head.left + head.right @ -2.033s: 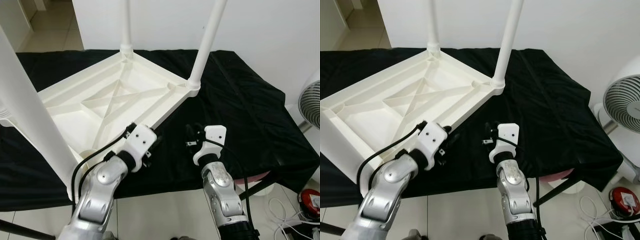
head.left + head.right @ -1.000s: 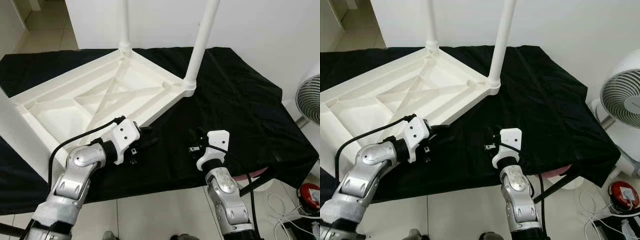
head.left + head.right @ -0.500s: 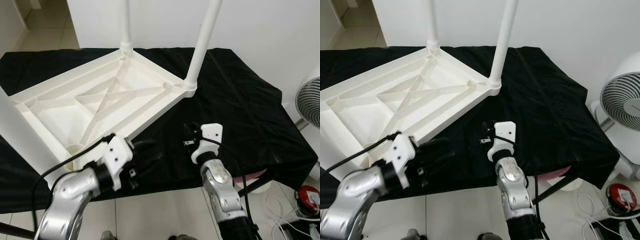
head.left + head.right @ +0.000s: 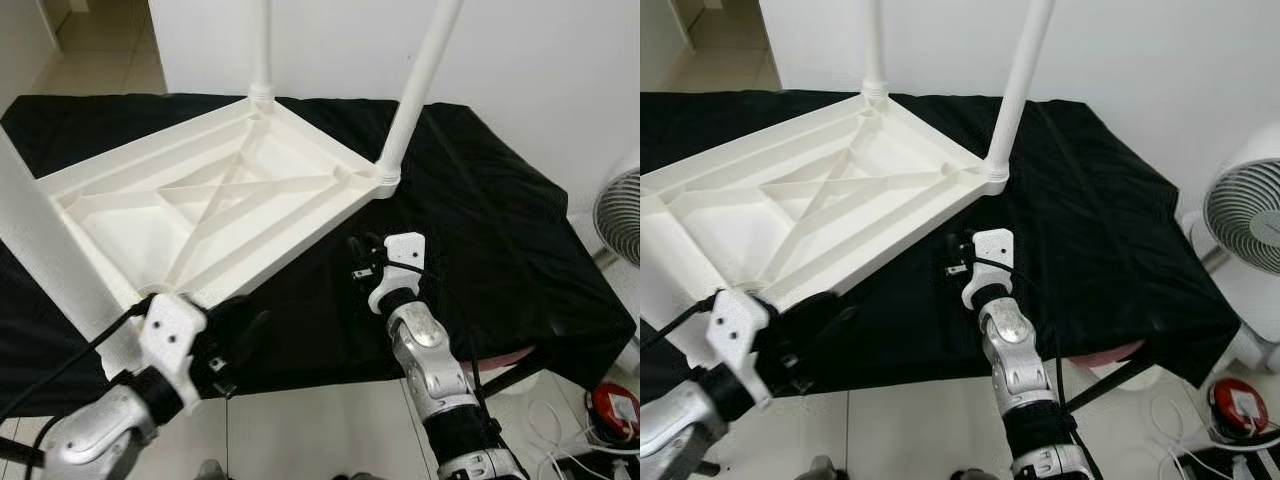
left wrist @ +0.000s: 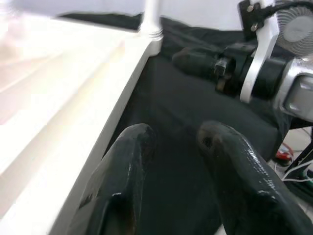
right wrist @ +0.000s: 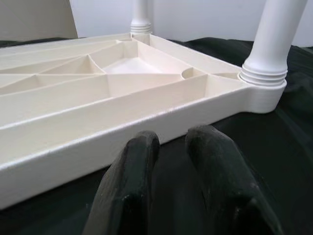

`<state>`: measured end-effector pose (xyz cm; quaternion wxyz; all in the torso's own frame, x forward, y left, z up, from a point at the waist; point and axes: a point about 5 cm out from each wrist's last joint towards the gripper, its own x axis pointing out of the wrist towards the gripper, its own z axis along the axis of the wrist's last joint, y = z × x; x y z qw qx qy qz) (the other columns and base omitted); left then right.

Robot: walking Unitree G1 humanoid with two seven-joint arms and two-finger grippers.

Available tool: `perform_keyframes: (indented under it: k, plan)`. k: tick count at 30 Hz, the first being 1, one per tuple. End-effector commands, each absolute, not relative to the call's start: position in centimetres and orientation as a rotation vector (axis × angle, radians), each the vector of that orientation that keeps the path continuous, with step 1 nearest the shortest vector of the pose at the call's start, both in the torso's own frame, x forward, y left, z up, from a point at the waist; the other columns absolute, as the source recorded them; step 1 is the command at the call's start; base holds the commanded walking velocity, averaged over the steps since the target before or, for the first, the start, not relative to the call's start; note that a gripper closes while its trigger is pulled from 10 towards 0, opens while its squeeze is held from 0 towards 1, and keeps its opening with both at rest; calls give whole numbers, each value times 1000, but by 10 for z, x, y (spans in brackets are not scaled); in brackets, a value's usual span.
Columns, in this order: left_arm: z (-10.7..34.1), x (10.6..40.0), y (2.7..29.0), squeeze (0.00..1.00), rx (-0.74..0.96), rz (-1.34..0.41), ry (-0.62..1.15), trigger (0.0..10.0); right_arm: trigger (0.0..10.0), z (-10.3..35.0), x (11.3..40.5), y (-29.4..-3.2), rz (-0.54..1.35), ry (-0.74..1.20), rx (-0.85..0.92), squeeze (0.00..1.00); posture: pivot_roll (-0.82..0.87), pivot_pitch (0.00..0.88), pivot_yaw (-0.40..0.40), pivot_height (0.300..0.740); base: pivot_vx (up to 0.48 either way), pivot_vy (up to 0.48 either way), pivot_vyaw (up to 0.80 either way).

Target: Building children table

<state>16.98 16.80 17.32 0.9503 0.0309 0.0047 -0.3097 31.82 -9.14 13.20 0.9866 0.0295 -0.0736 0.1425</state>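
Both grippers (image 4: 250, 335) (image 4: 952, 255) empty, fingers slightly apart; table (image 4: 200, 210) legs cut off up top.

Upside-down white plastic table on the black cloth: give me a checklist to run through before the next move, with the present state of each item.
1. Upside-down white plastic table lies flat on the black cloth: ok.
2. Legs seated in the corner sockets: far leg and right-hand leg stand upright, ok; the near-left leg is in view, but its socket is hidden, cannot tell.
3. Left tool is open, holds nothing, beside the table's near edge: ok.
4. Right tool is open, holds nothing, just short of the table's side rim: ok.
5. Both arms apart from each other: ok.
6. White fan stands off the cloth's right end: ok.
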Motion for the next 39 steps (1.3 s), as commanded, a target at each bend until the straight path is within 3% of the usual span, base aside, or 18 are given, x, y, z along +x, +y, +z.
perform_keyframes:
  k: [1,7,8,12,26,33,39]
  plan:
    - [178,162,171,0,48,-682,24,10000,10000,128,319,-88,294,-139,78,0,205,43,-67,740,0,0,0]
    - [174,150,177,0,14,-736,114,10000,10000,127,321,-84,299,-141,87,0,221,40,-53,740,0,0,0]
    - [169,134,181,0,-25,-818,239,10000,10000,125,323,-82,295,-142,96,0,227,40,-43,740,0,0,0]
    - [169,123,191,0,-33,-875,345,10000,10000,123,323,-82,289,-142,99,0,230,40,-38,740,0,0,0]
    - [182,113,255,0,185,-766,637,10000,10000,119,325,-79,293,-152,101,0,242,42,-35,740,0,0,0]
    - [193,136,291,0,370,-517,567,10000,10000,118,324,-77,291,-155,105,0,244,41,-33,740,0,0,0]
    - [203,155,300,0,374,-351,429,10000,10000,117,324,-77,290,-159,109,0,234,44,-33,740,0,0,0]
